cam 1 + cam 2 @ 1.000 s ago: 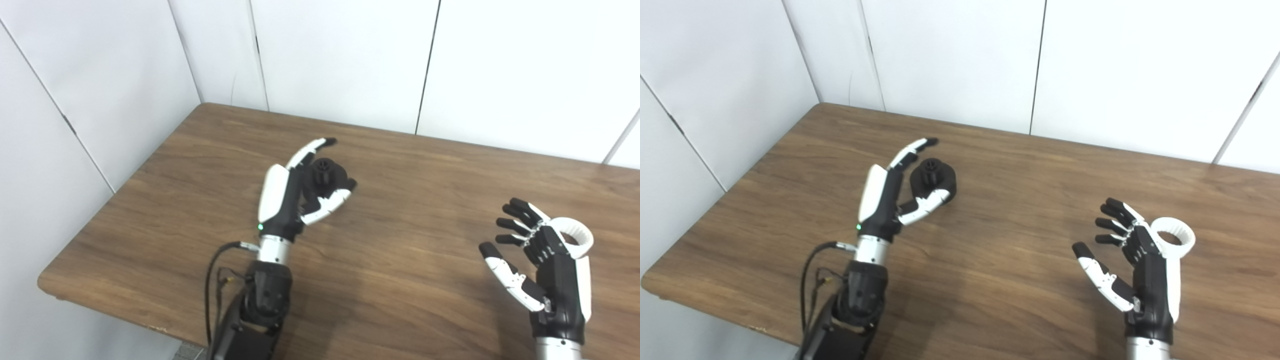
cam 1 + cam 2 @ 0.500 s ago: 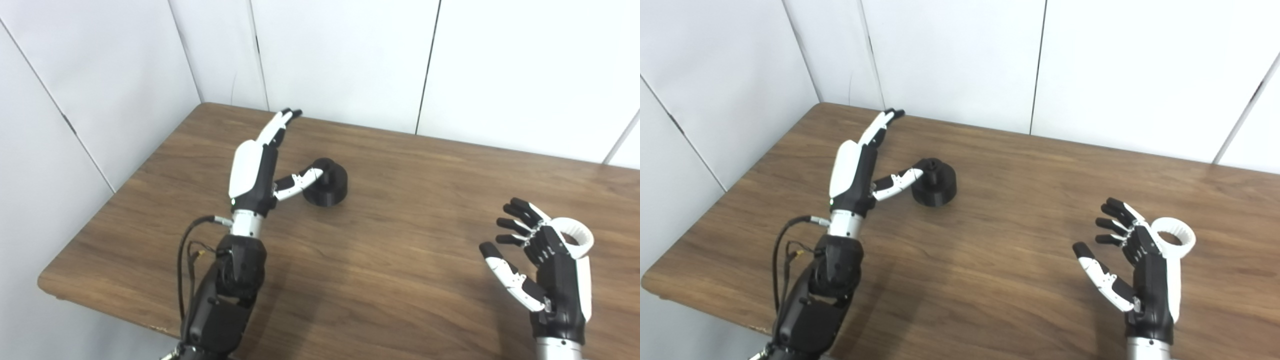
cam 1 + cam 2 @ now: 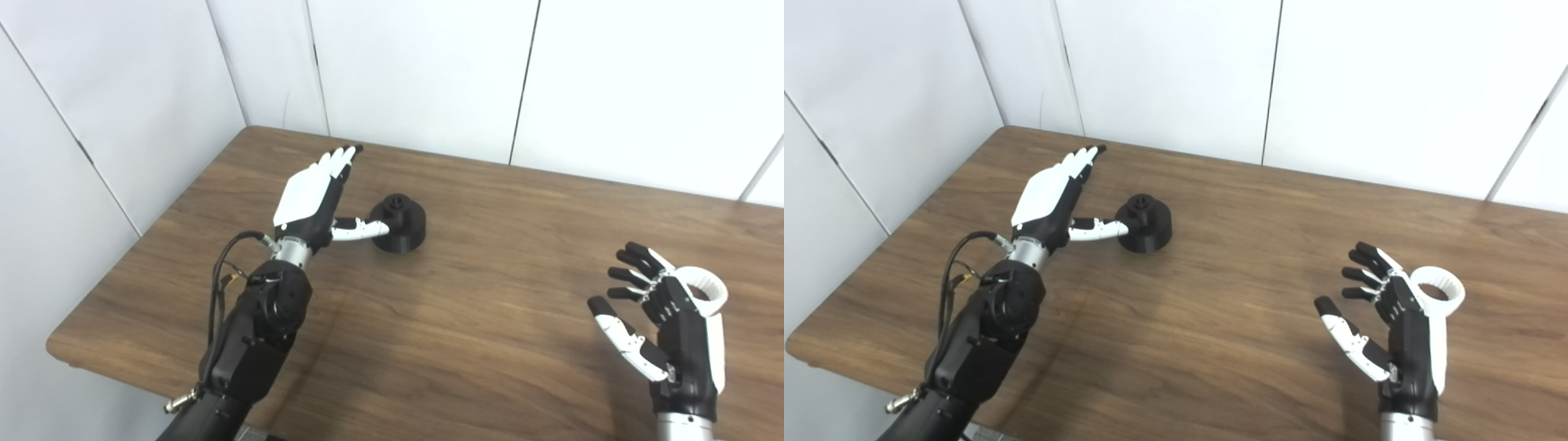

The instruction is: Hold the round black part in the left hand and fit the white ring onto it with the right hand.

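The round black part (image 3: 399, 222) stands on the wooden table (image 3: 490, 318), left of centre, with a small knob on top. My left hand (image 3: 313, 199) is held flat and open above the table just left of it, fingers stretched toward the back wall, thumb tip touching the part's side. The white ring (image 3: 705, 290) lies on the table at the right, behind my right hand (image 3: 664, 318). That hand is raised, palm to the left, fingers spread and half open, holding nothing. Part of the ring is hidden by it.
White wall panels (image 3: 422, 73) close off the table at the back and the left. The table's front-left corner (image 3: 58, 349) and front edge are near my left forearm (image 3: 257, 331). A black cable loops at that wrist.
The left hand moved away from the black part, which still stands on the table. The hand has opened, turned palm-down and shifted left. The right hand and the ring have not moved.
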Tool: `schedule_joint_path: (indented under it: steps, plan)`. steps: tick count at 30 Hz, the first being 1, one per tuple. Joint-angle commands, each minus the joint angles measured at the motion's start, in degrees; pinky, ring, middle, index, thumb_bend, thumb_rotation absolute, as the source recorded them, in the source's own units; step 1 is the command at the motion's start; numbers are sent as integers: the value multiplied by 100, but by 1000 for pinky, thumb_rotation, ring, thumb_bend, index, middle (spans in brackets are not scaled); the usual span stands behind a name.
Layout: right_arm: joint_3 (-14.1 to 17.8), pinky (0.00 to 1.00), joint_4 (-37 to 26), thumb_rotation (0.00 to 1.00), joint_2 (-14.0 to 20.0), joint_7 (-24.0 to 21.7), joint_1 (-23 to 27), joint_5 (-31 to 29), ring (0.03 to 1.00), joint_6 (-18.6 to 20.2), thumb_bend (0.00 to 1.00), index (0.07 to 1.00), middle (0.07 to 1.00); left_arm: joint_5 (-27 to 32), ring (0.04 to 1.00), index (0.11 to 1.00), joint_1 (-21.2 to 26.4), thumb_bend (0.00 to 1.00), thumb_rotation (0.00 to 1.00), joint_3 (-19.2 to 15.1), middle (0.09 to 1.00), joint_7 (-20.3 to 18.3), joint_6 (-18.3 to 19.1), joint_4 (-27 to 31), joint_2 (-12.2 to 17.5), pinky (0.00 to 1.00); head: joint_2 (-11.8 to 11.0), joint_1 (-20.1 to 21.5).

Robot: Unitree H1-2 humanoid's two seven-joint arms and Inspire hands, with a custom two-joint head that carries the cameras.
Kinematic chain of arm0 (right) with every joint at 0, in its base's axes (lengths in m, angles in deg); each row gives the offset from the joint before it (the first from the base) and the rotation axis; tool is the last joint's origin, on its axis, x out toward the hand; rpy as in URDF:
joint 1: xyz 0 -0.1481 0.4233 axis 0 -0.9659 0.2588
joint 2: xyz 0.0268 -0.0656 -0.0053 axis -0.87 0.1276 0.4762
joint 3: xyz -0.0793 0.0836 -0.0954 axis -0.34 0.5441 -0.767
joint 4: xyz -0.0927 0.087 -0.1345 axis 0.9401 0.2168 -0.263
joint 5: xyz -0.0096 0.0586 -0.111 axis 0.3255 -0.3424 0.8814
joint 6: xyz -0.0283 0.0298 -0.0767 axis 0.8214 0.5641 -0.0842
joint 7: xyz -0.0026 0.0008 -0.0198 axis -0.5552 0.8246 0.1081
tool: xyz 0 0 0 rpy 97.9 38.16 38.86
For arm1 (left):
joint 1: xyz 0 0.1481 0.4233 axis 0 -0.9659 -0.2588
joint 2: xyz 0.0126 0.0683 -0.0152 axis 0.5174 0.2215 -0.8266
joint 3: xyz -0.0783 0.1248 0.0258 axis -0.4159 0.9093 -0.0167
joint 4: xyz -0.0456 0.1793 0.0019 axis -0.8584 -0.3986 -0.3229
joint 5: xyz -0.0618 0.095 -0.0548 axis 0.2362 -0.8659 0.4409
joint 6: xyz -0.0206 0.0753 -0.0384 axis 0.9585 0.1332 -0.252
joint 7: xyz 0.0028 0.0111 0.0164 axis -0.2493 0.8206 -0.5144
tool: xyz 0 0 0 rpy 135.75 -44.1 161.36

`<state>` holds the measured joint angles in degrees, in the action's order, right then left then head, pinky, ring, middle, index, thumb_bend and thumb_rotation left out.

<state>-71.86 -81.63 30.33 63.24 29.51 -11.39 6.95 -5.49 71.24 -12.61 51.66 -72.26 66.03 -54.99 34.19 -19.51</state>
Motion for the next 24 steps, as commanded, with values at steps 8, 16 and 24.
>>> schedule_joint_path:
  steps: [8, 16, 24]
  plan:
    - [55, 579, 303, 273, 30, 7, -165, -21, 703, -127, 646, 779, 770, -219, 1000, 976, 433, 1000, 612, 220, 1000, -475, 336, 27, 454, 1000, 25, 13]
    - [47, 581, 262, 269, 20, 8, -182, -1, 706, -87, 641, 783, 773, -343, 1000, 961, 539, 1000, 629, 469, 1000, -727, 423, -179, 613, 1000, 49, 53]
    - [45, 578, 231, 284, 16, 19, -193, 45, 708, -75, 644, 780, 773, -444, 1000, 954, 678, 1000, 651, 668, 1000, -909, 517, -441, 706, 1000, 66, 61]
